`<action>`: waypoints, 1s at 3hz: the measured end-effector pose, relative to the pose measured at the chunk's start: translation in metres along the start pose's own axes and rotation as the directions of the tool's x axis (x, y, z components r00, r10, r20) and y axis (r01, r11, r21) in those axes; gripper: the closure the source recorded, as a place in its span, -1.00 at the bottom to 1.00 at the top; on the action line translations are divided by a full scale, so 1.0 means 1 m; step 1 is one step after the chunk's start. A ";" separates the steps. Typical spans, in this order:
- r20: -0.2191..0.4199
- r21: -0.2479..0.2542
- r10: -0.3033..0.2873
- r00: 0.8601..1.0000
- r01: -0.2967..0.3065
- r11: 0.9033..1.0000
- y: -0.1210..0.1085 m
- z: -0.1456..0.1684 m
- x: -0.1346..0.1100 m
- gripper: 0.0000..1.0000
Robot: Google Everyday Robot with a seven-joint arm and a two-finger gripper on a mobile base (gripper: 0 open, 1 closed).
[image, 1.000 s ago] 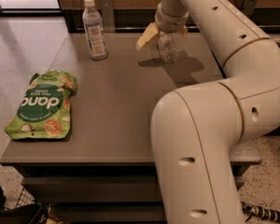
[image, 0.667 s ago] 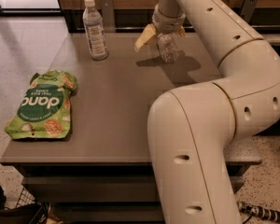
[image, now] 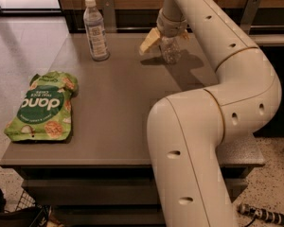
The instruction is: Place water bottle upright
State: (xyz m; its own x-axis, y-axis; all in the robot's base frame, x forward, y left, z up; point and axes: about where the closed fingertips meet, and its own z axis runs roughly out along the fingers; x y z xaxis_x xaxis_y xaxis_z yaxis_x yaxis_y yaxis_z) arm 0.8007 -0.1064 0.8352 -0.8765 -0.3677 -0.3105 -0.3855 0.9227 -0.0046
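The water bottle [image: 171, 51], small, clear and ribbed, stands upright on the grey table [image: 118, 98] at the back middle. My gripper [image: 164, 42] hangs straight down over its top, so the cap is hidden. The yellowish fingers [image: 148, 41] are spread wider than the bottle, one out to the left and clear of it. The gripper is open and holds nothing.
A taller bluish bottle with a white printed label [image: 95, 30] stands at the back left. A green snack pouch [image: 43, 105] lies flat at the front left. My own white arm [image: 213, 117] covers the right half of the table. A wall runs behind the table.
The gripper stays over the upright water bottle with its fingers spread. The arm's lower links have shifted slightly to the left. The bottle has not moved.
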 end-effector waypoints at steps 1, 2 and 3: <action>0.002 0.024 0.015 1.000 -0.015 1.000 -0.015 0.007 -0.001 -0.63; 0.008 0.028 0.016 1.000 -0.017 0.999 -0.017 0.011 -0.003 -0.17; 0.011 0.027 0.016 1.000 -0.016 1.000 -0.016 0.016 -0.005 0.30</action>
State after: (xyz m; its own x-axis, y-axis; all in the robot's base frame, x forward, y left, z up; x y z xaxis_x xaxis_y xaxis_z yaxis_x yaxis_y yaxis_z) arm 0.8157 -0.1178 0.8214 -0.8793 -0.3521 -0.3207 -0.3638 0.9312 -0.0250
